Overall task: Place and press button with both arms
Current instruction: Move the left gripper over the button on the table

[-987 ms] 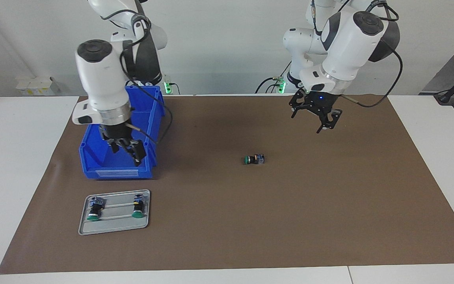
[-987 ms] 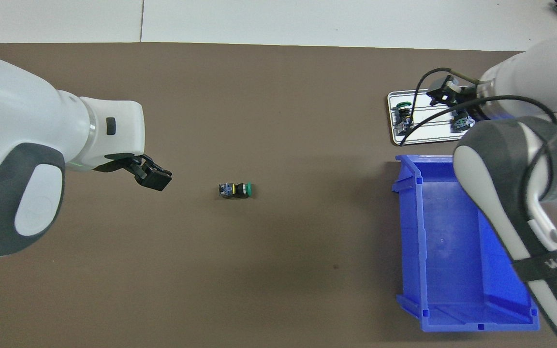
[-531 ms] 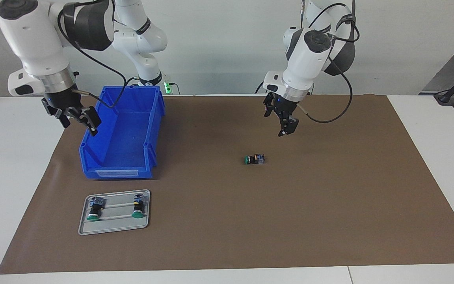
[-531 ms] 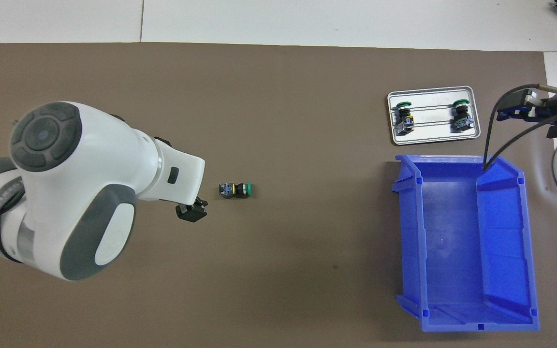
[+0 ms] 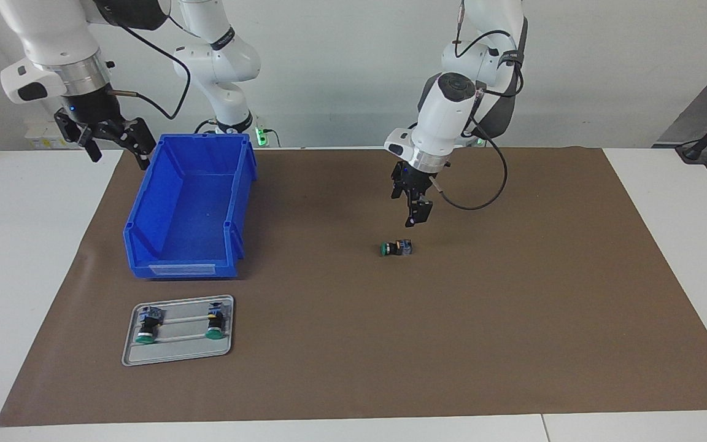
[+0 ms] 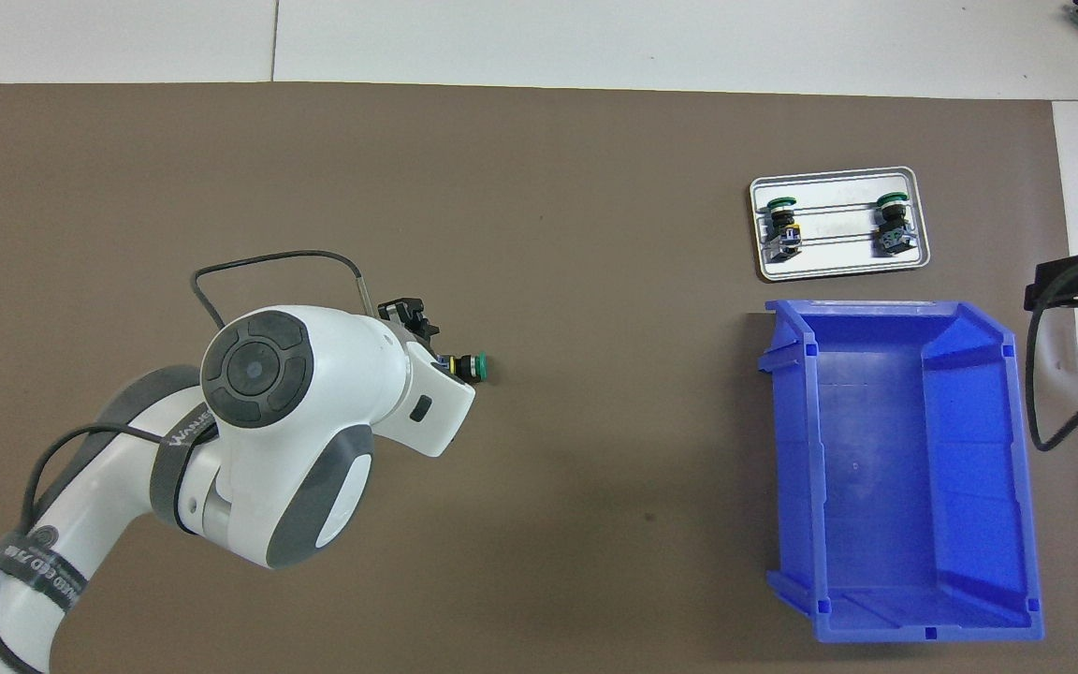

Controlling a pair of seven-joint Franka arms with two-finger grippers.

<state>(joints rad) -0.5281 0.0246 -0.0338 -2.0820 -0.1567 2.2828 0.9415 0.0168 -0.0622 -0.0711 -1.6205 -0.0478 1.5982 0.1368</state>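
Observation:
A button (image 5: 397, 248) lies on its side on the brown mat (image 5: 513, 319), about mid-table, green cap toward the right arm's end. In the overhead view only its green cap and part of its black body show past the left arm's wrist. My left gripper (image 5: 418, 220) hangs well above the mat, over a spot just nearer to the robots than the button, not touching it. In the overhead view its black body (image 6: 411, 318) peeks out from under the wrist. My right gripper (image 5: 117, 150) is open and empty, raised beside the blue bin; it also shows in the overhead view (image 6: 1077, 281).
An empty blue bin (image 5: 181, 268) stands at the right arm's end of the mat, also in the overhead view (image 6: 876, 309). A metal tray (image 5: 175, 353) farther from the robots holds two more green-capped buttons (image 5: 145, 324) (image 5: 215, 320).
My left gripper swung in from the left arm's end and came down toward the button. My right gripper rose higher and drew back past the blue bin's end.

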